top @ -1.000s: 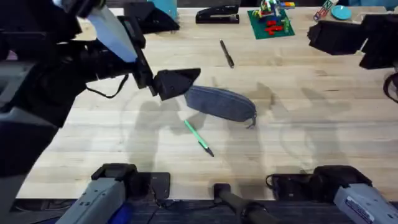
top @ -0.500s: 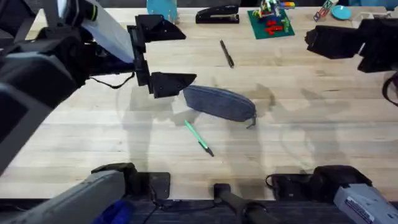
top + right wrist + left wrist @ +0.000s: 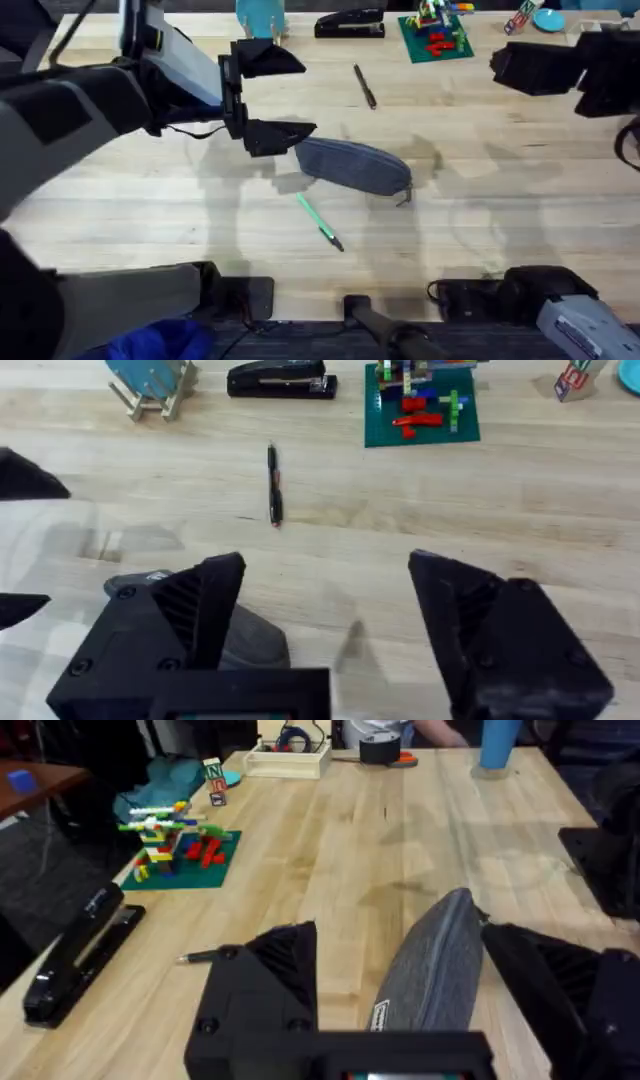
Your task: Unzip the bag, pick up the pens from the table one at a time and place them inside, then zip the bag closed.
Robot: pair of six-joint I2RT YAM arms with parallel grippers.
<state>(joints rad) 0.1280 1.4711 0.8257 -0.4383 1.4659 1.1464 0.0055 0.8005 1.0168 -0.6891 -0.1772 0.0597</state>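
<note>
On the bench [image 3: 480,200] the bag [image 3: 355,165] lies mid-surface, zipped. The left hand [image 3: 268,95], fingers spread, is held above the table, short of its end; the right hand [image 3: 325,630] hangs spread, well apart. Green pen [image 3: 320,222] lies just beside the bag, black pen [image 3: 365,86] farther back. Gripping fabric rather than the pull tab [image 3: 402,198] would likely drag the bag.

Light plank-grained wooden table [image 3: 500,200] carries a blue-grey fabric pouch [image 3: 355,165] (zipper shut), a light green pen [image 3: 320,222], a black pen [image 3: 365,86], a black stapler [image 3: 350,22].
</note>
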